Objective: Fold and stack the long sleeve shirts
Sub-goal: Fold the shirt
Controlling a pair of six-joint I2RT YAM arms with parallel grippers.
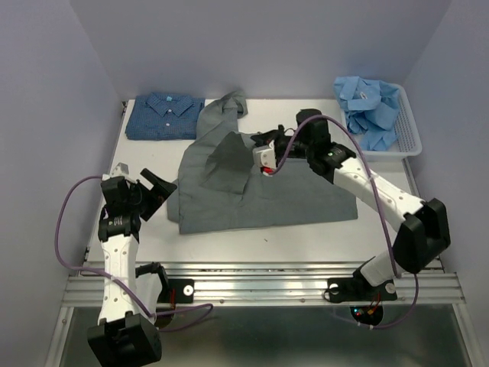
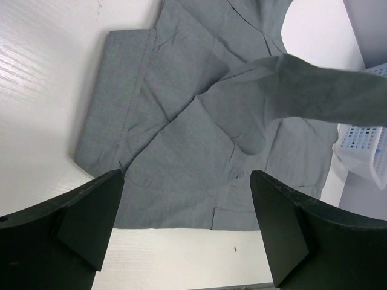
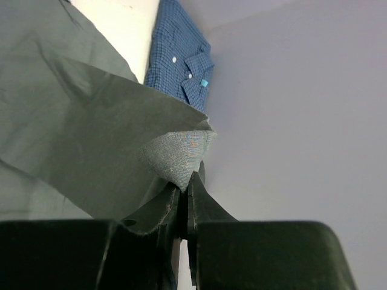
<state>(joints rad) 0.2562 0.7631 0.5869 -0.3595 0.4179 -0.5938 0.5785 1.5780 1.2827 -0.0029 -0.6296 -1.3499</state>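
A plain grey long sleeve shirt (image 1: 260, 195) lies spread across the middle of the table. My right gripper (image 1: 260, 147) hovers over its back part, shut on a corner of the cloth and holding a flap (image 1: 229, 157) up off the body. In the right wrist view the pinched grey shirt (image 3: 78, 133) fans out from the closed right gripper (image 3: 187, 184). My left gripper (image 1: 157, 191) stands open just left of the shirt, holding nothing. In the left wrist view the left gripper (image 2: 187, 226) faces the grey shirt's (image 2: 181, 145) hem. A folded dark blue shirt (image 1: 164, 116) lies at the back left.
A white slatted basket (image 1: 412, 141) at the back right holds crumpled light blue shirts (image 1: 370, 107). One grey sleeve (image 1: 225, 107) trails toward the back wall beside the dark blue shirt (image 3: 178, 54). Grey walls close in the table on three sides.
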